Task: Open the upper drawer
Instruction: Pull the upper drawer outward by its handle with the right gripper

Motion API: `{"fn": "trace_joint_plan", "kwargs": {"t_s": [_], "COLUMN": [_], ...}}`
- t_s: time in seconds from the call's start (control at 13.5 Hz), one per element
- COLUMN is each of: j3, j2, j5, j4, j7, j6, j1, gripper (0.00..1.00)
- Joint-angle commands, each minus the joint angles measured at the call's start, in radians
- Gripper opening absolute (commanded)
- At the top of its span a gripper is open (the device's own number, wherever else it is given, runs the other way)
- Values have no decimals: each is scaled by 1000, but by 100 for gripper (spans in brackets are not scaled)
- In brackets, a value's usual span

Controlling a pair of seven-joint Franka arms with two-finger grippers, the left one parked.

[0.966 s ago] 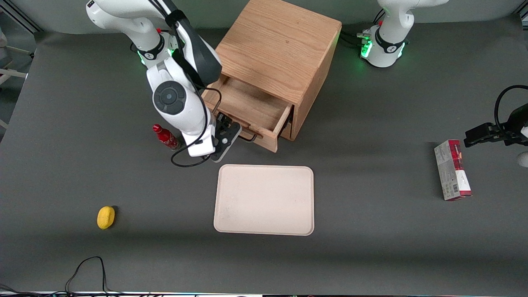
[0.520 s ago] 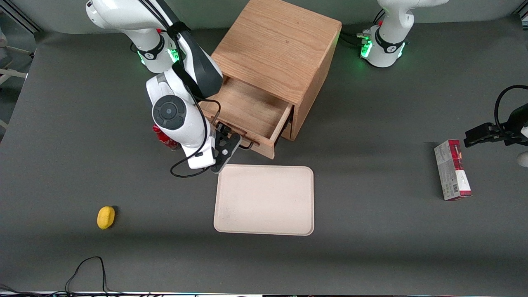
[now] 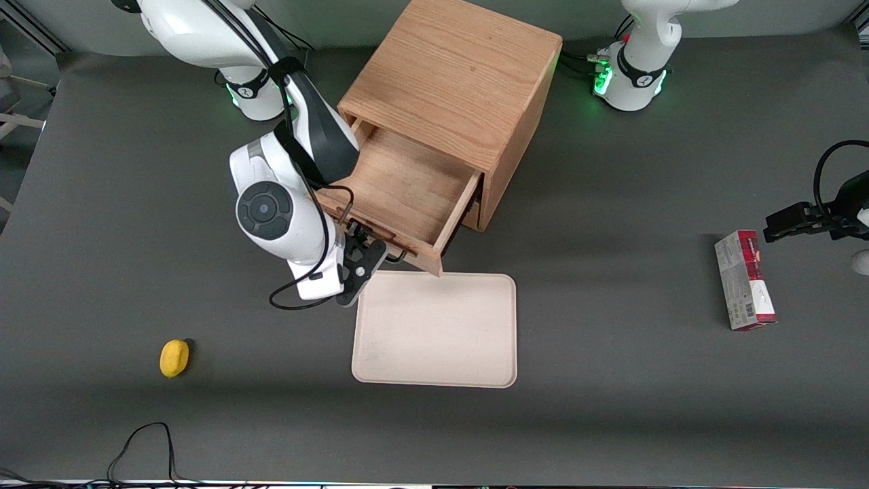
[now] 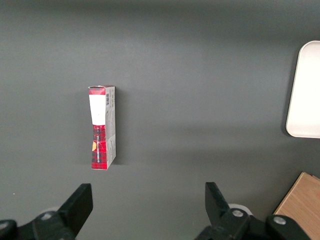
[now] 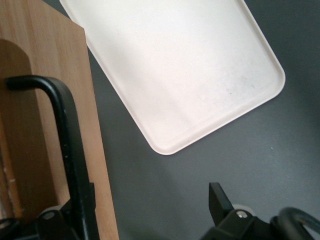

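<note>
1. At the front of the upper drawer (image 3: 400, 190) sits the gripper (image 3: 370, 246), right on the thin black wire handle (image 5: 70, 150).
2. From the wrist camera, that handle runs past one finger (image 5: 60, 220) while the other finger (image 5: 222, 207) stands well apart from it over bare table, so the jaws read as spread wide, not clamped on the wire.
3. The drawer itself is pulled well out of the light oak cabinet (image 3: 455, 81), and its shallow wooden tray lies bare to the camera, farther from the front camera than the jaws.
4. Just nearer the camera than the jaws lies the cream tray (image 3: 436, 329), its edge close under the drawer's front corner.
5. A yellow lemon-like object (image 3: 174, 358) rests nearer the camera and toward the working arm's end of the table, well apart from the jaws.
6. Way off toward the parked arm's end lies a red-and-white carton (image 3: 745, 280), flat on the dark table (image 3: 611, 421).
7. A black cable (image 3: 142, 441) loops at the table's near edge.
</note>
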Motion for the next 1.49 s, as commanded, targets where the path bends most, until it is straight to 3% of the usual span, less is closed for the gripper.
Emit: {"fn": "trace_joint_plan", "kwargs": {"t_s": [0.0,0.89,1.41], "j3": [6,10,-6], "j2": [72,88,8], "j5": [-1,-1,-10], "j4": [119,173,282], "j7": [-26,-23,-14], "j6": [-51,-58,-234], "j1": [-33,-76,-81], "gripper": [100,100,100]}}
